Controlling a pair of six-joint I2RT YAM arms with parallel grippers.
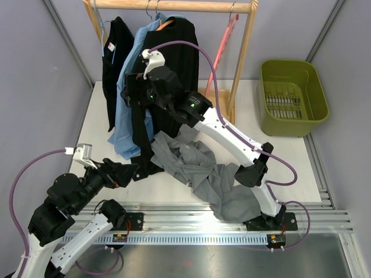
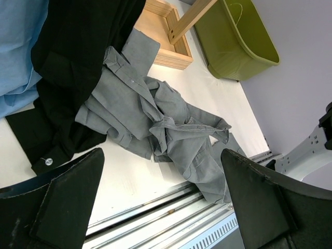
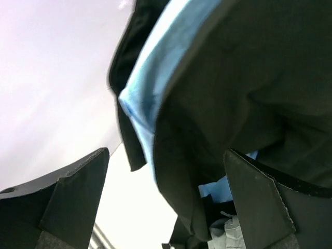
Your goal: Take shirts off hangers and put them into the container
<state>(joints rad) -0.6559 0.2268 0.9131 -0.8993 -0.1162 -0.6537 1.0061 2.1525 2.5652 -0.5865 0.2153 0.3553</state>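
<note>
A grey shirt (image 1: 200, 168) (image 2: 155, 119) lies crumpled on the white table, off any hanger. On the rack hang a black shirt (image 1: 174, 63) (image 3: 233, 93), a light blue shirt (image 1: 128, 98) (image 3: 153, 67) and another black shirt (image 1: 115, 58). An orange hanger (image 1: 165, 24) shows at the front black shirt's collar. A pink hanger (image 1: 223, 49) hangs bare. My right gripper (image 1: 132, 90) (image 3: 166, 202) is open at the hanging shirts, the black hem between its fingers but not pinched. My left gripper (image 1: 128, 171) (image 2: 163, 202) is open, raised, just left of the grey shirt. The olive-green container (image 1: 293, 95) (image 2: 233, 41) is at the far right, with nothing in it.
The wooden rack rail (image 1: 174, 6) crosses the back, its right post (image 1: 243, 58) standing in a shallow wooden tray (image 2: 161, 36). Grey walls close in on left and right. A metal rail (image 1: 203, 217) runs along the table's near edge, where the grey shirt overhangs.
</note>
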